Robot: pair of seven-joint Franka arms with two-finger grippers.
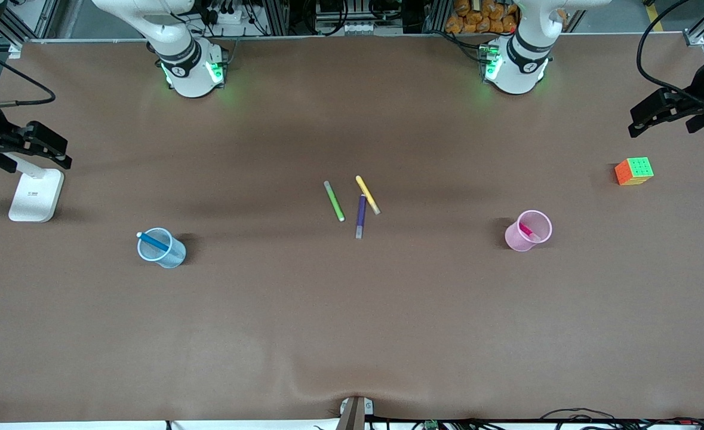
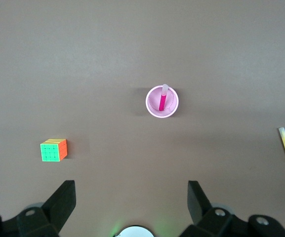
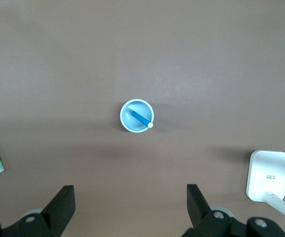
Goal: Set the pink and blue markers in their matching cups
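The pale blue cup (image 1: 172,257) stands toward the right arm's end of the table with the blue marker (image 1: 153,241) leaning inside it. The right wrist view shows this cup (image 3: 129,121) and marker (image 3: 142,117) too. The pale pink cup (image 1: 516,239) stands toward the left arm's end with the pink marker (image 1: 527,230) inside. The left wrist view shows this cup (image 2: 152,107) and marker (image 2: 162,98) too. My left gripper (image 1: 637,121) hangs open and empty, high over its end of the table (image 2: 131,197). My right gripper (image 1: 59,154) hangs open and empty, high over its own end (image 3: 131,197).
A green pen (image 1: 334,201), a yellow pen (image 1: 368,194) and a dark purple pen (image 1: 360,216) lie together mid-table. A colourful puzzle cube (image 1: 634,171) sits near the left gripper. A white stand (image 1: 35,194) sits under the right gripper.
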